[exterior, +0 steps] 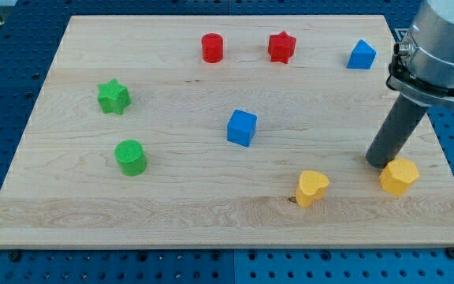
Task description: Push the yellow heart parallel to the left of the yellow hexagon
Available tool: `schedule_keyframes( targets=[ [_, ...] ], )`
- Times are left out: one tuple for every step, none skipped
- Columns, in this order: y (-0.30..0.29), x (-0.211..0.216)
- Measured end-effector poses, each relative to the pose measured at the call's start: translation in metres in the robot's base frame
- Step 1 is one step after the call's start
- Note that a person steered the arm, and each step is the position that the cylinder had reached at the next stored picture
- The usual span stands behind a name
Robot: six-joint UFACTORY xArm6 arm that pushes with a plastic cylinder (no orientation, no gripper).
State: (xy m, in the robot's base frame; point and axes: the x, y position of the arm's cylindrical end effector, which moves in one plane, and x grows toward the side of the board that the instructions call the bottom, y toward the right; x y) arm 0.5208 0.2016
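Note:
The yellow heart (311, 188) lies near the view's bottom, right of centre. The yellow hexagon (399, 175) lies to its right, near the board's right edge and slightly higher. My tip (381, 163) stands at the hexagon's upper left, touching or almost touching it, and well to the right of the heart.
On the wooden board (172, 213) also lie a blue cube (242, 128) at centre, a red cylinder (212, 47), a red star (281, 46) and a blue block (361, 55) along the top, a green star (113, 96) and a green cylinder (131, 156) at the left.

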Motion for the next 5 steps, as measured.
schedule_keyframes(
  targets=[
    [0.013,0.015],
    [0.013,0.033],
    [0.01,0.036],
    [-0.026,0.036],
    [-0.029,0.036]
  ],
)
